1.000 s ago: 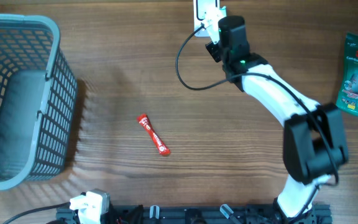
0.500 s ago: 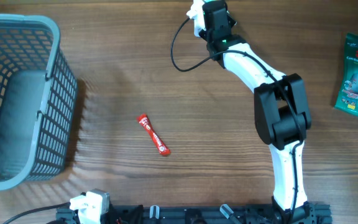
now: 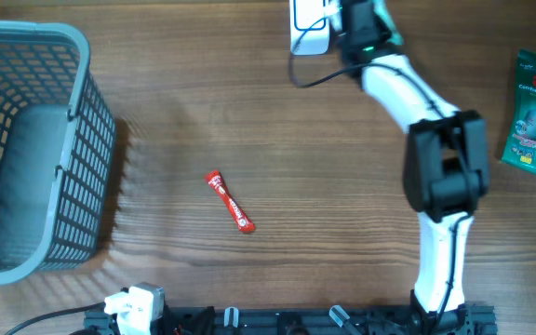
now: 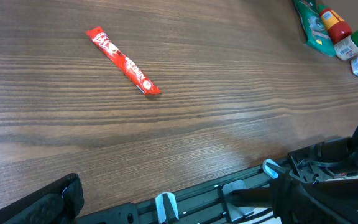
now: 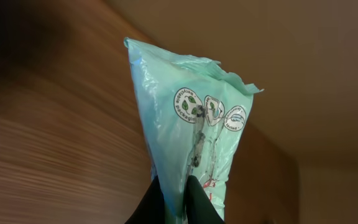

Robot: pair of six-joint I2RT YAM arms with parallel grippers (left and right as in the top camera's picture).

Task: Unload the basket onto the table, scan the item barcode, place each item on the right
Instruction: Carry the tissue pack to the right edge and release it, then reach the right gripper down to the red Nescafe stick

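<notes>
The brown wood-grain bench carries a grey plastic lattice basket at left and a thin red stick packet near the middle. The left gripper gapes wide, empty, at the near edge; the right gripper, at the far edge, pinches a pale green plastic pouch.

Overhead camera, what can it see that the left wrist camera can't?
Only overhead: the grey basket on the left, and a white thing at the far edge, where the right arm reaches. Only left wrist: two bottles by the green pack, both with green caps. Both: the red stick lying on the wooden table, and what looks like the same green pack off to the side.
</notes>
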